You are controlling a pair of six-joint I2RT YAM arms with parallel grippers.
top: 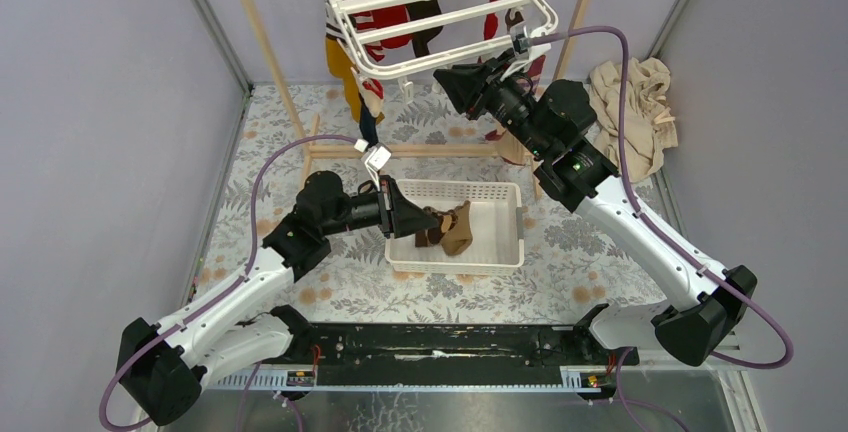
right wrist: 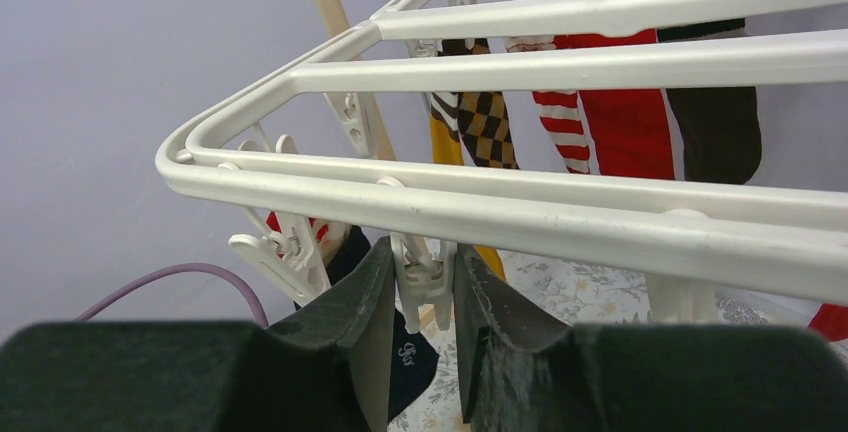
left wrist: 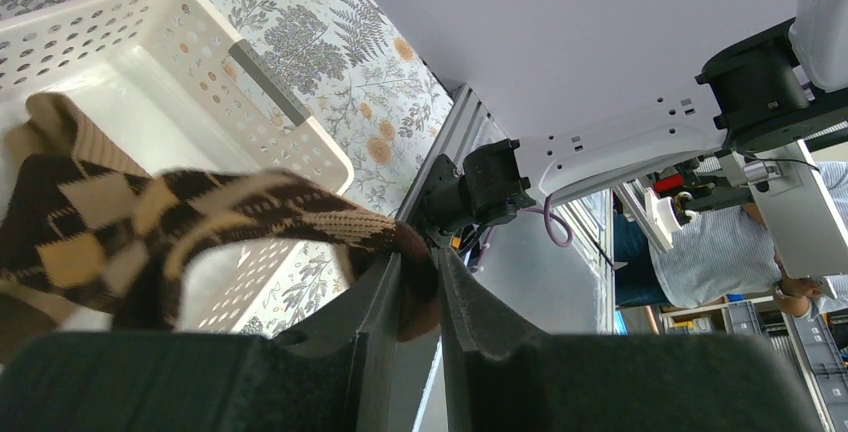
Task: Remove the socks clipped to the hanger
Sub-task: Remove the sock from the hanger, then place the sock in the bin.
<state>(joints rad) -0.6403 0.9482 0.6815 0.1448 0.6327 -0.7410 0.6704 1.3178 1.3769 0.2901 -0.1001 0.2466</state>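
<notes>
**Left end effector (left wrist: 420, 287) pinching a sock, right end effector (right wrist: 422, 297) on a clip**

Nearly closed, the left end effector's two dark fingers grip one end of the brown argyle sock (left wrist: 200, 217); the rest of that sock droops over the white perforated basket (left wrist: 150, 27), where a tan sock (left wrist: 60, 127) already lies; the basket stands on the floral counter (top: 560, 242).

The right end effector is raised to the near rail of the white hanger (right wrist: 560, 214); its fingers are narrowed around a small white clip (right wrist: 420, 270), pads against its sides; a navy sock (right wrist: 408, 357) hangs from another clip, at the hanger's corner. Further along the hanger more socks dangle from other clips: a mustard-and-brown checked sock (right wrist: 485, 117), a red-white striped sock (right wrist: 558, 122), a red sock (right wrist: 630, 122) and a dark sock (right wrist: 715, 132).
</notes>
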